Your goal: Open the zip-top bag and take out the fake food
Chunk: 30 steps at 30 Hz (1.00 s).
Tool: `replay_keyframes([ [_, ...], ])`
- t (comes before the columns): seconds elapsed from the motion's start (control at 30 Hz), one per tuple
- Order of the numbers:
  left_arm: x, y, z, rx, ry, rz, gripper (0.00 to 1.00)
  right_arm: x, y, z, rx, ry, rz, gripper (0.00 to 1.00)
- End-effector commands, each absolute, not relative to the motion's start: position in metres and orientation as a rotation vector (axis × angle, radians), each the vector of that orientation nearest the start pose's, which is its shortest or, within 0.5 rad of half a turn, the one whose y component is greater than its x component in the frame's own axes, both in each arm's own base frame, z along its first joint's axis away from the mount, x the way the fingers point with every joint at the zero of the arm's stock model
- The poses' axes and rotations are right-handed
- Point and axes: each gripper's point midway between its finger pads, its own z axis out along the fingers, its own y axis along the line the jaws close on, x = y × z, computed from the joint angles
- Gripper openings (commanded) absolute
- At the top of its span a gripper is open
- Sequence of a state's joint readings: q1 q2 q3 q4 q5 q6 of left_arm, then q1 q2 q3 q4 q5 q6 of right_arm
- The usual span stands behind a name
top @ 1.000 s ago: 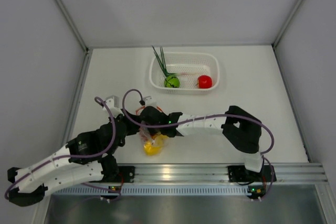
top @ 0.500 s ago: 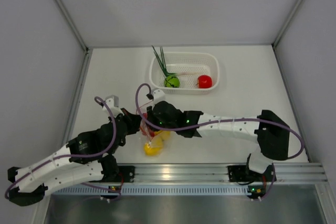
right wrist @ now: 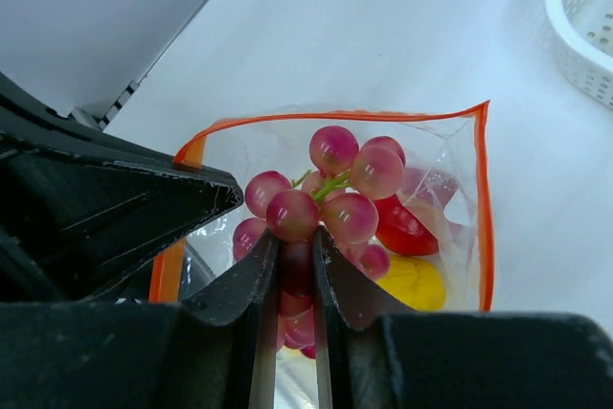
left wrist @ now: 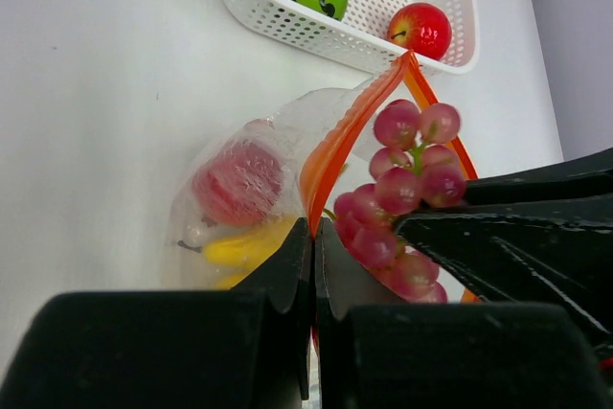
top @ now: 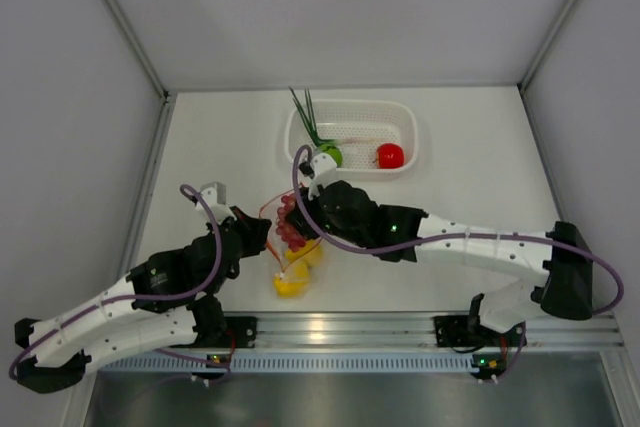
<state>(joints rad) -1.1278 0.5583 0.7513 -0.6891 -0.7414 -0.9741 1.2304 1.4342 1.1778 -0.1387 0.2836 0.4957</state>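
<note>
Grapes (right wrist: 330,193) clamped between right gripper (right wrist: 295,270) jaws at the zip-top bag (left wrist: 287,122) mouth just beyond the tips, left gripper (left wrist: 313,241) jaws pinched together on its zip strip (left wrist: 340,141); bunch looks light, glossy, slippery, so squeezing mid-cluster beats a single berry

no readable text or labels anywhere.

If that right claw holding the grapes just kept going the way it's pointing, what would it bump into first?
Beyond the grape bunch it grips, the right gripper would probably push into the open zip-top bag, meeting the red fruit first, though depth is hard to judge.
</note>
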Motion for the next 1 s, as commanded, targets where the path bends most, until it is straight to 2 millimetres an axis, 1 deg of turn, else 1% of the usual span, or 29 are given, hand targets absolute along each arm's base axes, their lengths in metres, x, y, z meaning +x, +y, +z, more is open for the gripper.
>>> replay_keyframes([
  [0.0, 0.177, -0.154, 0.239, -0.312, 1.932, -0.648, 0.00, 0.172, 0.406, 0.283, -0.555, 1.869, 0.884, 0.00],
  [0.03, 0.177, -0.153, 0.239, -0.313, 1.930, -0.649, 0.00, 0.169, 0.406, 0.286, -0.571, 1.868, 0.893, 0.00],
  [0.23, 0.177, -0.154, 0.237, -0.317, 1.936, -0.645, 0.00, 0.158, 0.402, 0.326, -0.609, 1.783, 1.012, 0.00],
  [0.27, 0.177, -0.155, 0.237, -0.320, 1.937, -0.646, 0.00, 0.161, 0.399, 0.334, -0.593, 1.767, 1.026, 0.00],
  [0.3, 0.178, -0.154, 0.237, -0.321, 1.935, -0.646, 0.00, 0.160, 0.399, 0.343, -0.597, 1.752, 1.054, 0.00],
  [0.33, 0.178, -0.154, 0.237, -0.320, 1.937, -0.643, 0.00, 0.161, 0.397, 0.348, -0.593, 1.745, 1.057, 0.00],
  [0.4, 0.178, -0.154, 0.236, -0.320, 1.937, -0.641, 0.00, 0.168, 0.389, 0.366, -0.573, 1.719, 1.058, 0.00],
  [0.53, 0.178, -0.154, 0.235, -0.315, 1.938, -0.634, 0.00, 0.181, 0.369, 0.393, -0.540, 1.687, 1.038, 0.00],
  [0.6, 0.178, -0.154, 0.234, -0.313, 1.939, -0.629, 0.00, 0.197, 0.353, 0.407, -0.490, 1.670, 1.007, 0.00],
  [0.63, 0.178, -0.153, 0.233, -0.312, 1.940, -0.625, 0.00, 0.203, 0.347, 0.408, -0.481, 1.678, 0.992, 0.00],
  [0.67, 0.178, -0.153, 0.233, -0.312, 1.940, -0.625, 0.00, 0.219, 0.335, 0.411, -0.440, 1.679, 0.959, 0.00],
  [0.7, 0.178, -0.154, 0.233, -0.311, 1.940, -0.626, 0.00, 0.227, 0.327, 0.416, -0.419, 1.675, 0.946, 0.00],
  [0.73, 0.178, -0.154, 0.233, -0.307, 1.942, -0.624, 0.00, 0.234, 0.320, 0.414, -0.410, 1.690, 0.923, 0.00],
  [0.77, 0.178, -0.154, 0.232, -0.301, 1.945, -0.621, 0.00, 0.252, 0.306, 0.413, -0.368, 1.697, 0.884, 0.00],
  [0.8, 0.178, -0.154, 0.233, -0.299, 1.943, -0.622, 0.00, 0.260, 0.300, 0.413, -0.347, 1.703, 0.873, 0.00],
  [0.83, 0.178, -0.154, 0.231, -0.292, 1.948, -0.615, 0.00, 0.264, 0.298, 0.412, -0.356, 1.706, 0.890, 0.00],
  [0.87, 0.178, -0.154, 0.232, -0.288, 1.948, -0.612, 0.00, 0.284, 0.282, 0.406, -0.303, 1.730, 0.840, 0.00],
  [0.9, 0.178, -0.153, 0.232, -0.290, 1.948, -0.611, 0.00, 0.294, 0.275, 0.404, -0.271, 1.739, 0.820, 0.00],
  [0.93, 0.178, -0.153, 0.232, -0.285, 1.948, -0.610, 0.00, 0.309, 0.266, 0.396, -0.253, 1.761, 0.801, 0.00],
  [0.97, 0.178, -0.153, 0.233, -0.284, 1.947, -0.611, 0.00, 0.318, 0.259, 0.391, -0.229, 1.775, 0.777, 0.00],
])
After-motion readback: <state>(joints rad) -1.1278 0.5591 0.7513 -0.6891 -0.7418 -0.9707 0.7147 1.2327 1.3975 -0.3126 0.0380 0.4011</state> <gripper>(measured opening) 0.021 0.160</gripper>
